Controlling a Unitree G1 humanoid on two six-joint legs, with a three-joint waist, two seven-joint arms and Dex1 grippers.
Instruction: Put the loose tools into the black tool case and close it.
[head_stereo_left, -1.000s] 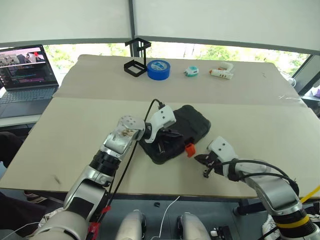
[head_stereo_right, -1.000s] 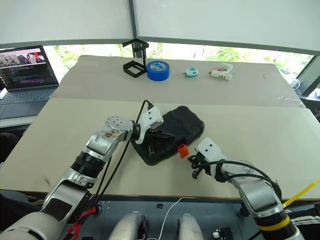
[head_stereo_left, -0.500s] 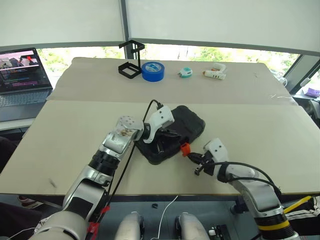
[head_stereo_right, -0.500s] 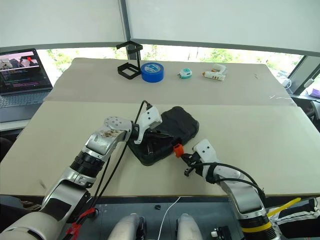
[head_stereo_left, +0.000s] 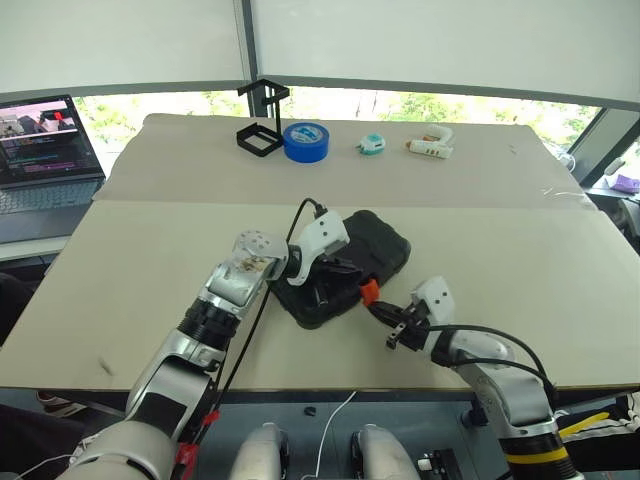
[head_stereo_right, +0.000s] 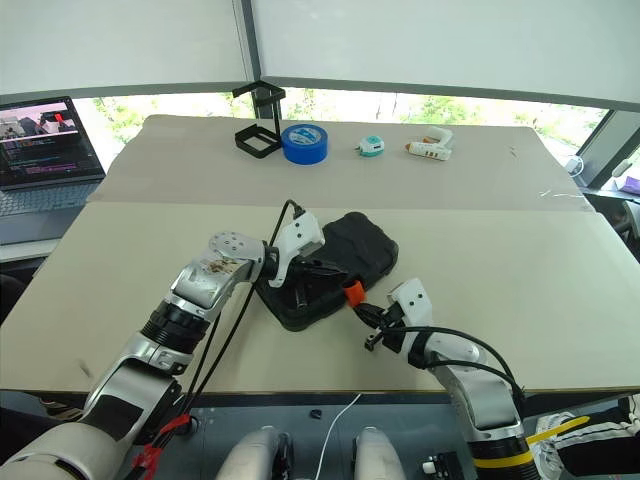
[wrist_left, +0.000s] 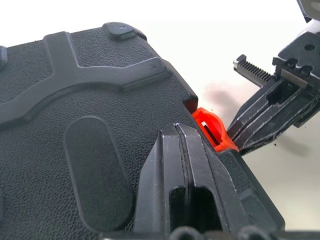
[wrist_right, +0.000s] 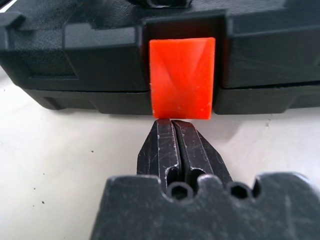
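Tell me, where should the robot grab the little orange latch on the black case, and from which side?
Best at the orange latch's free lower edge, coming from the table side in front of the black tool case. The latch is a flat flap hanging down the case's front wall, so only that bottom lip sticks out. The shut right gripper already points there; the shut left gripper rests on the lid.

No readable text, label, brand or number anywhere. Coloured lines on the laptop screen (head_stereo_left: 45, 125) at the far left, too small to make out. Plain moulded ribs on the black tool case (wrist_left: 90, 115), with no lettering, and a bare face on its orange latch (wrist_right: 182, 77).
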